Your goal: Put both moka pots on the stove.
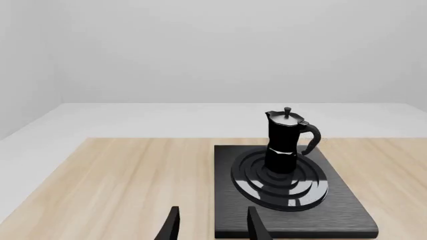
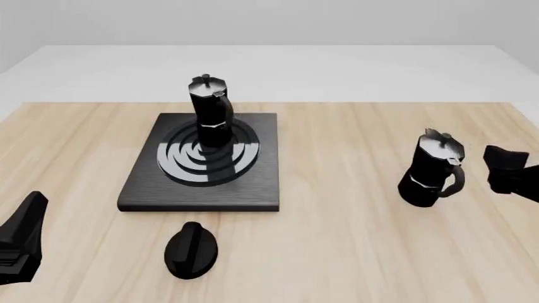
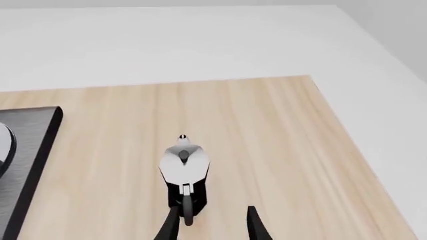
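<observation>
On the stove [image 2: 202,165], in your front view, one moka pot [image 2: 211,111] stands upright at the far side of the burner rings, while the second moka pot [image 2: 433,169] stands upright on the bare bench [image 2: 354,240], well apart from the stove on its right. A black oval knob [image 2: 191,250] lies on the bench just in front of the stove's near edge. Your left end effector [image 2: 24,237] shows only at the picture's edge to the left of the stove, and your right end effector [image 2: 508,169] sits just beyond the second pot, away from the stove; from this view you cannot tell how either stands. Through your left wrist view, the left end effector [image 1: 212,224] is spread with nothing between its fingers, hanging over the stove's [image 1: 333,210] near edge, with the pot [image 1: 287,140] upright on the rings beyond. Through your right wrist view, the right end effector [image 3: 212,224] is spread wide, and the handle of the second pot [image 3: 185,170] reaches between its fingers, though you cannot tell whether anything touches; the stove's corner [image 3: 37,150] shows at the side.
</observation>
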Robot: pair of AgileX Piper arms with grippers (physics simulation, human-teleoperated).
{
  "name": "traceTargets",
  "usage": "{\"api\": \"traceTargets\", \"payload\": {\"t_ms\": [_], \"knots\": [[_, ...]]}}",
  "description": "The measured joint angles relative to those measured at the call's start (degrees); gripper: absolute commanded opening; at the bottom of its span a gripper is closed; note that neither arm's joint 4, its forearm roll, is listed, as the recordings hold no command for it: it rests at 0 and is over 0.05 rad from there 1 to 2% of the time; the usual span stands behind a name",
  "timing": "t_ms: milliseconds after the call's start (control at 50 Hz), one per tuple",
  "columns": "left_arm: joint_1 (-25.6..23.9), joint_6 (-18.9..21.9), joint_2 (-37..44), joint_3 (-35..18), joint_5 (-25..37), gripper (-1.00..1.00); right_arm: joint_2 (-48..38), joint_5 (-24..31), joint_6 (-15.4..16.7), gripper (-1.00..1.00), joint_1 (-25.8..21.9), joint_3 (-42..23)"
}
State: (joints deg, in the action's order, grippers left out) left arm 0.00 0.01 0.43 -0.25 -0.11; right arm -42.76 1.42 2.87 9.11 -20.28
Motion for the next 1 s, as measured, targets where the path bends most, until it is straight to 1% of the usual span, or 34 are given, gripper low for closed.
{"api": "traceTargets", "payload": {"t_ms": [240,540,1000], "knots": [[0.0,0.0,0.0,0.0,0.0,1.0,-6.15,-5.26,-0.41,1.0,-0.4,0.71],[0.0,0.0,0.0,0.0,0.0,1.0,-12.61,-10.24,-0.83,1.0,-0.9,0.69],[0.0,0.0,0.0,0.0,0.0,1.0,-19.65,-15.04,-1.14,1.0,-3.03,-0.26]]}}
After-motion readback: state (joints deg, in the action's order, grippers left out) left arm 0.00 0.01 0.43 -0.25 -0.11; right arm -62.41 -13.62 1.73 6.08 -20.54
